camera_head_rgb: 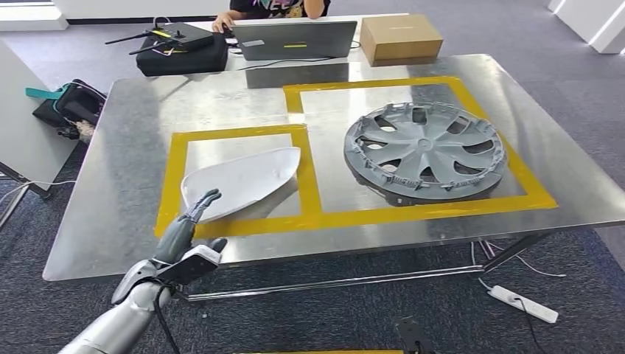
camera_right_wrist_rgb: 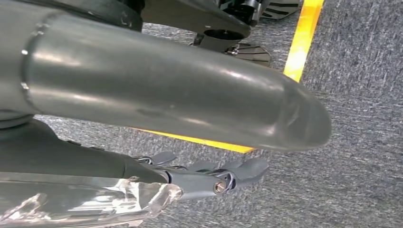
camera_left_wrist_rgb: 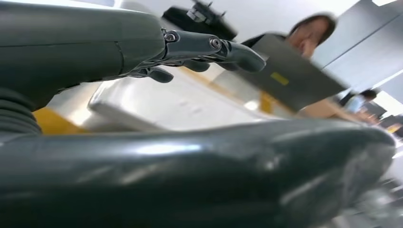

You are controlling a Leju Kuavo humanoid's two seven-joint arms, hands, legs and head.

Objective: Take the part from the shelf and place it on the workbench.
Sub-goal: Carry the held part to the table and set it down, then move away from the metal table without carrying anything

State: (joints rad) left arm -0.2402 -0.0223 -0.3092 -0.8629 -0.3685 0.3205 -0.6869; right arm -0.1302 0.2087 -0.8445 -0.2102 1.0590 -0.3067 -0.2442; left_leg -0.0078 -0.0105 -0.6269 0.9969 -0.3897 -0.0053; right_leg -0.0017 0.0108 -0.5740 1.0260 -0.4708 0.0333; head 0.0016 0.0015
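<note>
Workbench (camera_head_rgb: 110,214): steel-topped table, marked with two adjoining frames of yellow tape (camera_head_rgb: 313,184). All places below are given relative to the tape.

Wheel cover (camera_head_rgb: 425,151): grey, spoked, laid flat inside the larger frame.

Part (camera_head_rgb: 239,181): white curved shell, laid inside the smaller frame, its broad end near the frame's front edge. It is judged to be already set down on the workbench.

Laptop (camera_head_rgb: 295,38), cardboard box (camera_head_rgb: 400,37), black case (camera_head_rgb: 180,53): ranged on a further table beyond the tape, where a person is seated.

Left hand (camera_head_rgb: 188,228): held at the workbench's front edge, just outside the smaller frame; fingers spread and extended, nothing gripped. The fingertips (camera_left_wrist_rgb: 244,56) appear over the near end of the part.

Right hand (camera_right_wrist_rgb: 199,178): hung over grey carpet with a yellow floor line; fingers loosely extended, nothing held.

Step in hand, as judged: release and withdrawal. The left hand is best drawn straight back and upward, fingers kept spread, so the part is not nudged across the tape.
</note>
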